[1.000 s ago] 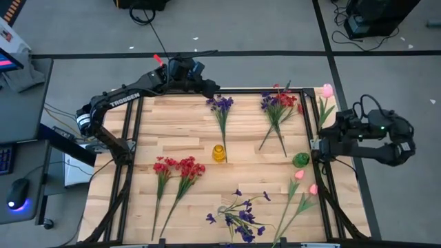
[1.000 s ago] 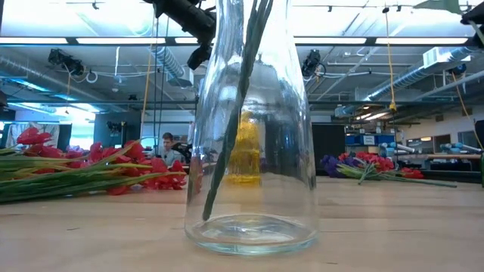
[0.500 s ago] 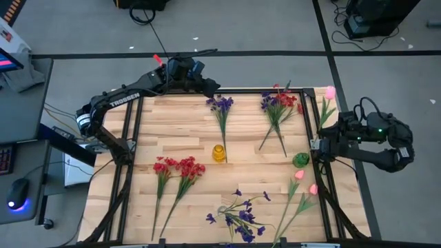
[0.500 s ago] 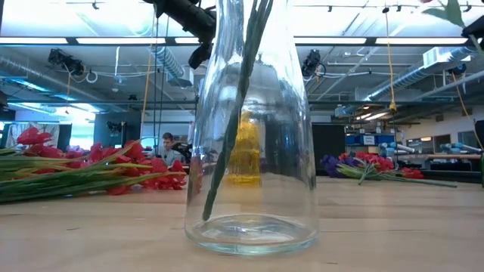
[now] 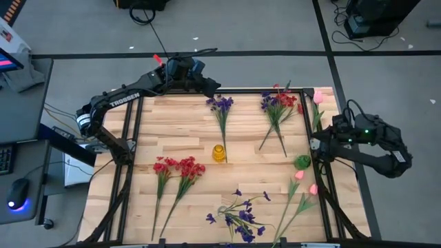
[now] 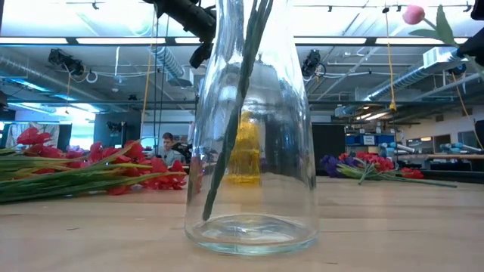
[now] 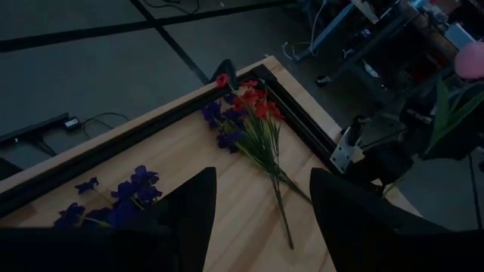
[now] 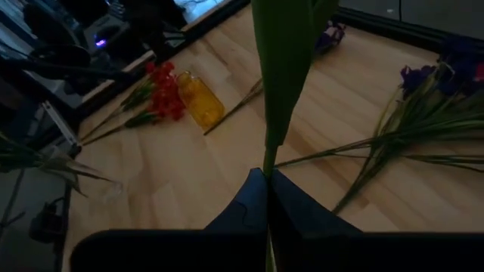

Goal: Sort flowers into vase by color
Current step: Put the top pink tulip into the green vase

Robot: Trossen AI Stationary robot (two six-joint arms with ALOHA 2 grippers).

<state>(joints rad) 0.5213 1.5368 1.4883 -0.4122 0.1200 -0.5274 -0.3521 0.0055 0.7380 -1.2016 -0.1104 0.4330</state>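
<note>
Right wrist view: right gripper (image 8: 266,198) fingers clench thin green tulip stem (image 8: 270,155); left gripper (image 7: 261,215) fingers released.

One word can be read — "TROSSEN", in white letters on the dark left arm (image 5: 124,98), on the long part that reaches over the corner of the tabletop (image 5: 179,138). No other words or numbers can be read — not anywhere else.
</note>
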